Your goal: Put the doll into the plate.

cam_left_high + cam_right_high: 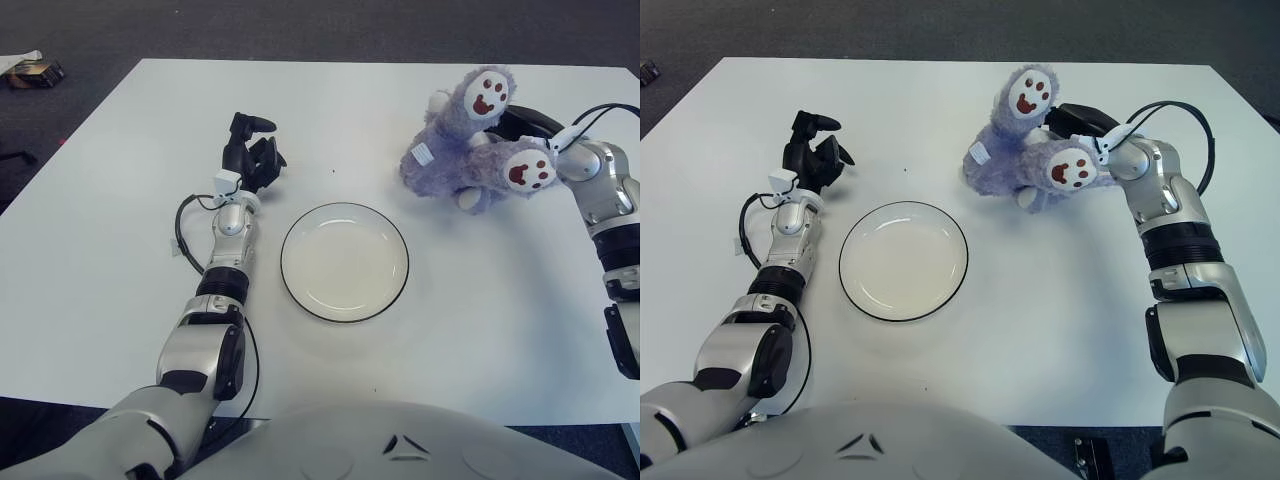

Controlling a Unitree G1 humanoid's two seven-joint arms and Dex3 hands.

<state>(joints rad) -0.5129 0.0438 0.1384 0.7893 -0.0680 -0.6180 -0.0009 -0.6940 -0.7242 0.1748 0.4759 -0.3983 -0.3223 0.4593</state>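
The doll (462, 150) is a purple plush animal with white paws marked in red. It is to the right of and behind the plate, feet turned up toward me. My right hand (522, 125) shows just behind the doll, black fingers closed around its rear side. The plate (345, 262) is white with a thin dark rim, holds nothing, and lies at the middle of the table. My left hand (255, 150) shows to the left of and behind the plate, fingers relaxed and holding nothing.
The white table (120, 180) fills most of the view, with dark floor beyond its far edge. A small object (30, 70) lies on the floor at the far left. A cable (185, 235) loops beside my left forearm.
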